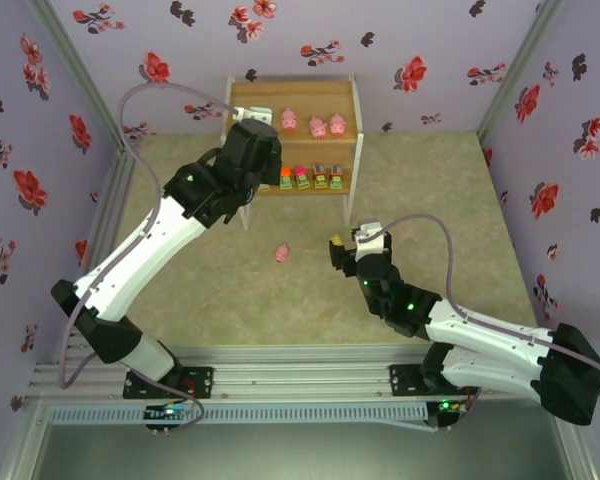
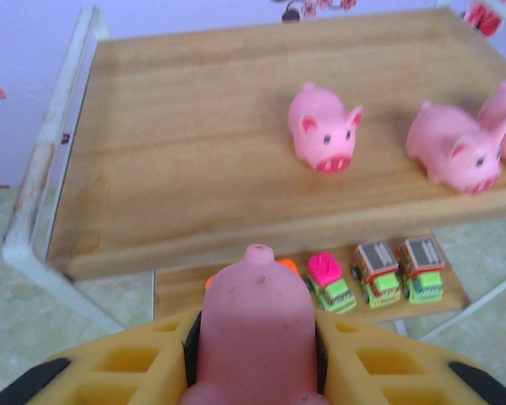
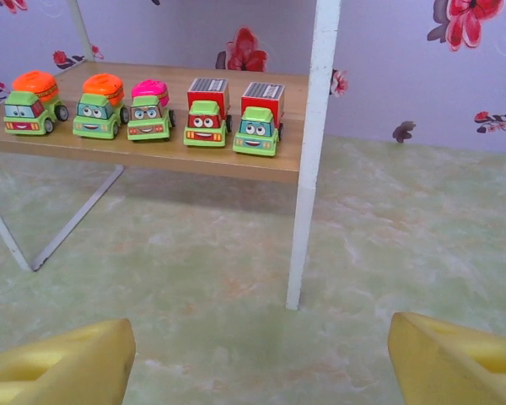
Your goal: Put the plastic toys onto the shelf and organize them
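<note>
Your left gripper [image 2: 255, 364] pinches a pig [image 2: 255, 304], its face hidden; your right gripper [image 3: 257, 359] stands spread. From above, a loose pig [image 1: 281, 253] lies on the table [image 1: 430, 200].

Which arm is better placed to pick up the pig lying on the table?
Right. The right hand is open, empty and low near the loose pig. The left hand is shut on a second pig over the shelf.

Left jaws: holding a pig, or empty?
Holding. A pink pig sits pinched between the yellow left jaws, facing away from the shelf top board.
</note>
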Robot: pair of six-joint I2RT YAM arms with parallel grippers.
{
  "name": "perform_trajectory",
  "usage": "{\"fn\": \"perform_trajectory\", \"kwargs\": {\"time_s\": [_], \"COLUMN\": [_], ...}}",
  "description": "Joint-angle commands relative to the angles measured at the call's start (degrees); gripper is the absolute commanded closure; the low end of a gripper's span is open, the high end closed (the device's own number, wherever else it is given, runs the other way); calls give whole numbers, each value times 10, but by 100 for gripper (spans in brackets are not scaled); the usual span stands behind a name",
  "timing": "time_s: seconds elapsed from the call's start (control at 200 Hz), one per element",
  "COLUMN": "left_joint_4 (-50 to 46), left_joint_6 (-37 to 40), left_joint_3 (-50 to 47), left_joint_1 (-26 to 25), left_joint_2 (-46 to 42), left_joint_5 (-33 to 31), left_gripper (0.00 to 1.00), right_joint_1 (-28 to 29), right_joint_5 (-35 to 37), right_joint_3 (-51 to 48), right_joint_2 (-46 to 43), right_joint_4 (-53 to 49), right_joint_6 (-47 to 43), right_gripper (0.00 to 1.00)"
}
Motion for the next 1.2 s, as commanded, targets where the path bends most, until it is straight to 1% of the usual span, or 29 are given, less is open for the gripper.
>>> {"fn": "perform_trajectory", "kwargs": {"time_s": [0.0,0.165,0.72,0.895,1.195], "left_joint_4": [-28,-44,-43,-48,-47], "left_joint_6": [20,20,10,7,3], "left_joint_3": [65,119,177,196,196], "left_joint_1": [14,31,82,86,88], "left_joint_2": [28,72,138,157,169], "left_joint_5": [12,25,74,80,80], "left_gripper": [62,62,62,62,62], "right_joint_1": [5,4,2,-1,-5], "right_joint_5": [25,20,13,13,11], "right_joint_3": [1,3,5,6,6], "right_joint_2": [1,8,24,30,33], "right_joint_4": [-3,-2,3,4,4], "right_joint_6": [2,1,-1,-1,0], "right_gripper": [28,28,28,28,27]}}
